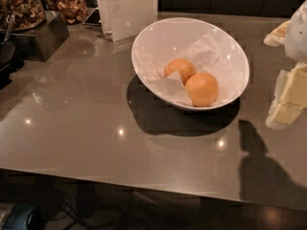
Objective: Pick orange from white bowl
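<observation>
The white bowl (144, 42) stands tilted on the grey counter, lined with crumpled white paper. The orange (202, 88) lies in its front right part and shows as a full sphere. A second, deeper-orange fruit (180, 70) lies behind it to the left, partly tucked under the paper. My gripper (278, 75) is at the right edge of the view, right of the bowl and above the counter. Its two yellowish fingers (290, 99) stand apart and hold nothing. It is about a hand's width from the orange.
A clear sign holder (125, 11) stands just behind the bowl on the left. Containers of nuts (21, 6) and dried snacks (72, 6) sit at the back left on a dark block. The counter's front edge (120, 178) runs across the lower view.
</observation>
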Available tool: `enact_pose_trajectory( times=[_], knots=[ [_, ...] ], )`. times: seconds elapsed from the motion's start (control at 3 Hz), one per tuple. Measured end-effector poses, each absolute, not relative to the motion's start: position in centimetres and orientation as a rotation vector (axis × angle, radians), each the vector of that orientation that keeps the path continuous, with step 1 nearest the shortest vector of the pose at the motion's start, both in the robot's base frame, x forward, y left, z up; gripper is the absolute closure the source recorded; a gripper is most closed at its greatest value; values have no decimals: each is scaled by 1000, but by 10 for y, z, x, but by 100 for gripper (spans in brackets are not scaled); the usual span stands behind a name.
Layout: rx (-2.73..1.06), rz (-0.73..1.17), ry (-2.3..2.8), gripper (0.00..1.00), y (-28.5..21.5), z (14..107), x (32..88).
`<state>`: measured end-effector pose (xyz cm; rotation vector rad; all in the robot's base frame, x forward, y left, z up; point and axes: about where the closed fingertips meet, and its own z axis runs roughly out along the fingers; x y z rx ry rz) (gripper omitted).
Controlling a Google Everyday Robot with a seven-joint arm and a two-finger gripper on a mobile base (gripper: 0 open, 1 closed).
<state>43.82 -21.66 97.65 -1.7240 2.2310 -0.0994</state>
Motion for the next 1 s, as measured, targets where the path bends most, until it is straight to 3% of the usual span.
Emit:
enact_pose_trajectory(
  times=[1.0],
  knots=[
    [-1767,-80,2155,0,-194,984,453]
  ],
)
